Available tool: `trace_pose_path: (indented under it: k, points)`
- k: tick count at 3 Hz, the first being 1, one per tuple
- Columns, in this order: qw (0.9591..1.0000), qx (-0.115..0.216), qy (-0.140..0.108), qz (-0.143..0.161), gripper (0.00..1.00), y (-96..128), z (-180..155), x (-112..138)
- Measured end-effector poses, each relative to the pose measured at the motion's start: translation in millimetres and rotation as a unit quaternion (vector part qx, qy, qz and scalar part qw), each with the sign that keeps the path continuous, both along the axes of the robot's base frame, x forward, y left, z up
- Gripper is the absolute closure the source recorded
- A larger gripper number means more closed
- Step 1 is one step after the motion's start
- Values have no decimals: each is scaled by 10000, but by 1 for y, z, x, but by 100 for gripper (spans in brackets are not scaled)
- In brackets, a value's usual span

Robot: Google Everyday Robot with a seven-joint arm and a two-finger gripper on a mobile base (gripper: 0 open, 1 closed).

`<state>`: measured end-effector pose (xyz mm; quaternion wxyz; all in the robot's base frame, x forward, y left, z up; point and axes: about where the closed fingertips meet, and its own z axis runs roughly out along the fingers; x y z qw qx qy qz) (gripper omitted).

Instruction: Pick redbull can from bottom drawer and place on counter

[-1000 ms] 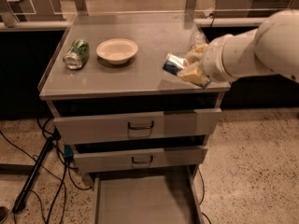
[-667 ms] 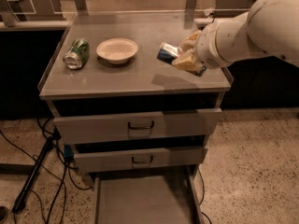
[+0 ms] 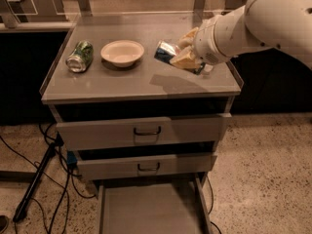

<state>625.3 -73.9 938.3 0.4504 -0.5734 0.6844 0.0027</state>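
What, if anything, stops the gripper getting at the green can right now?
The gripper is shut on the redbull can above the counter, and the bowl lies between it and the green can.

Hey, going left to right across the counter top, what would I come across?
On the counter: green can lying on its side → white bowl → redbull can, tilted, held in the pincer over the counter's right part.
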Motion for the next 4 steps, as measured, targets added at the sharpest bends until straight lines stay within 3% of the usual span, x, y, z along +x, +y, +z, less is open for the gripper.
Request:
trace_pose_path:
  k: [2,4]
  points:
    - [9978,366,409,380,100,8,-2,24]
    - [9938,413,776,685,100,25,-11,47]
